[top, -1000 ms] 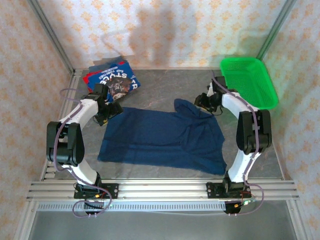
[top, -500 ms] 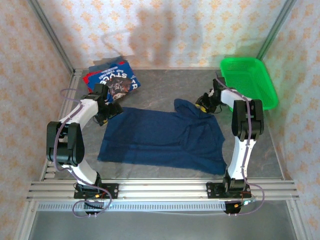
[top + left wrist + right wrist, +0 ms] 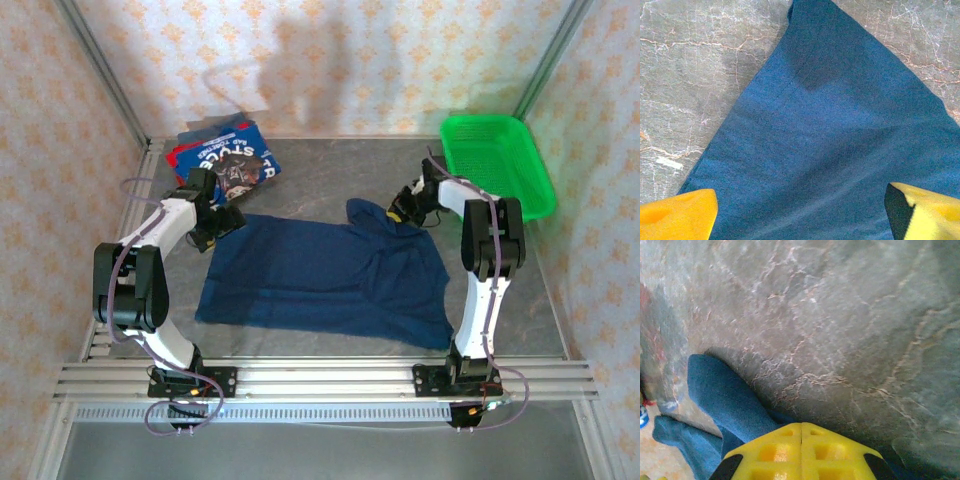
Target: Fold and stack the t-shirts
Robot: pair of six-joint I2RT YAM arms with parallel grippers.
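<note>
A dark navy t-shirt [image 3: 320, 275] lies spread flat across the middle of the grey table [image 3: 330, 170]. My left gripper [image 3: 224, 224] hovers open over its far left corner. In the left wrist view its yellow fingers [image 3: 677, 215] stand wide apart above the navy t-shirt [image 3: 830, 125], holding nothing. My right gripper [image 3: 401, 212] is at the shirt's far right, by the bunched sleeve. Its fingers [image 3: 801, 427] are pressed together, and a fold of the navy t-shirt [image 3: 725, 395] runs up into them. A folded stack of blue and red printed t-shirts [image 3: 225, 160] sits at the far left.
A green plastic mesh basket [image 3: 497, 160] stands at the far right corner, just behind the right arm. Papered walls close in the table on three sides. Bare grey tabletop [image 3: 840, 315] lies beyond the right gripper.
The right gripper has moved down and left onto the shirt's far right sleeve and shut there. The cloth edge near it has shifted slightly. The left arm has stayed still.
</note>
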